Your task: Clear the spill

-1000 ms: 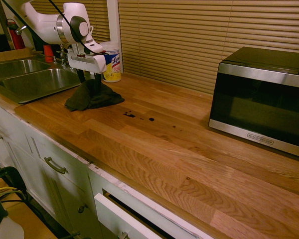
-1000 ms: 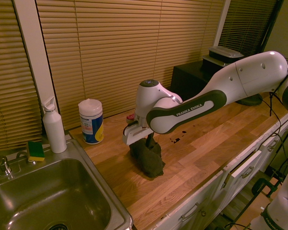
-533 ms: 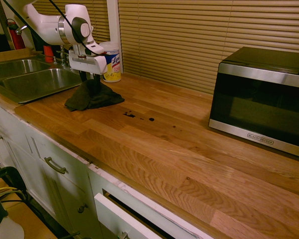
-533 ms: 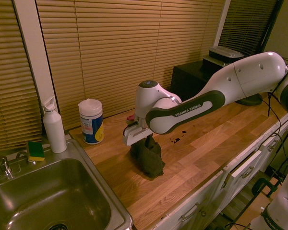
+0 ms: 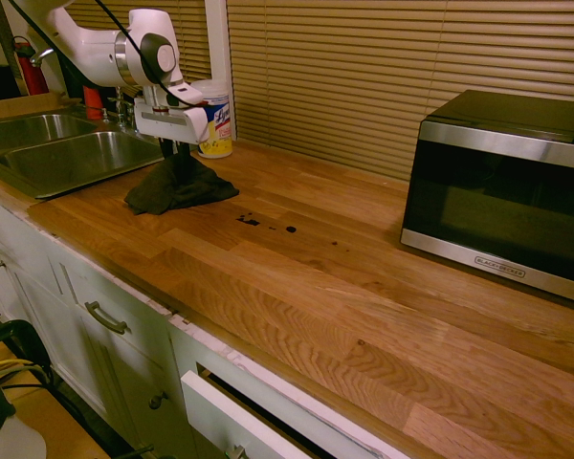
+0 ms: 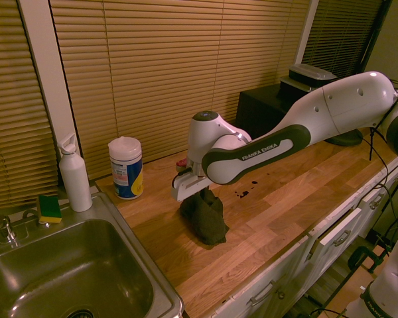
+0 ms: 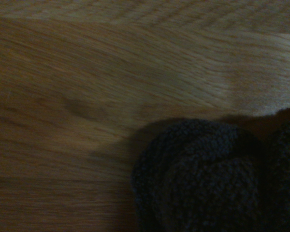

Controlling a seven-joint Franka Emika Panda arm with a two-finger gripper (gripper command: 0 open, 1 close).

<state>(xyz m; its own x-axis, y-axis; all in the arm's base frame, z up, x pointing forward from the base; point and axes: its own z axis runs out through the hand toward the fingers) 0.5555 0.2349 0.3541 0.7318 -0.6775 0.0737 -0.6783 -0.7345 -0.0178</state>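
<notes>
The spill (image 5: 249,221) is a short scattered line of small dark blotches and drops on the wooden counter, also seen as dark spots (image 6: 242,194) just past the arm. A dark grey-black cloth (image 5: 177,189) lies bunched on the counter between the spill and the sink. My gripper (image 5: 180,161) points straight down onto the cloth's top and is shut on it, so the cloth (image 6: 205,222) rises in a peak to the gripper (image 6: 203,193). The wrist view shows the cloth's nubby fabric (image 7: 208,179) close up over bare wood.
A steel double sink (image 5: 67,158) lies beyond the cloth. A wipes canister (image 5: 215,124) stands by the blinds, with a white bottle (image 6: 75,173) and a sponge (image 6: 50,208) at the sink's rim. A microwave (image 5: 502,191) stands at the counter's other end.
The fingers have closed on the top of the cloth. The hand has stayed at about the same height. The spill is unchanged.
</notes>
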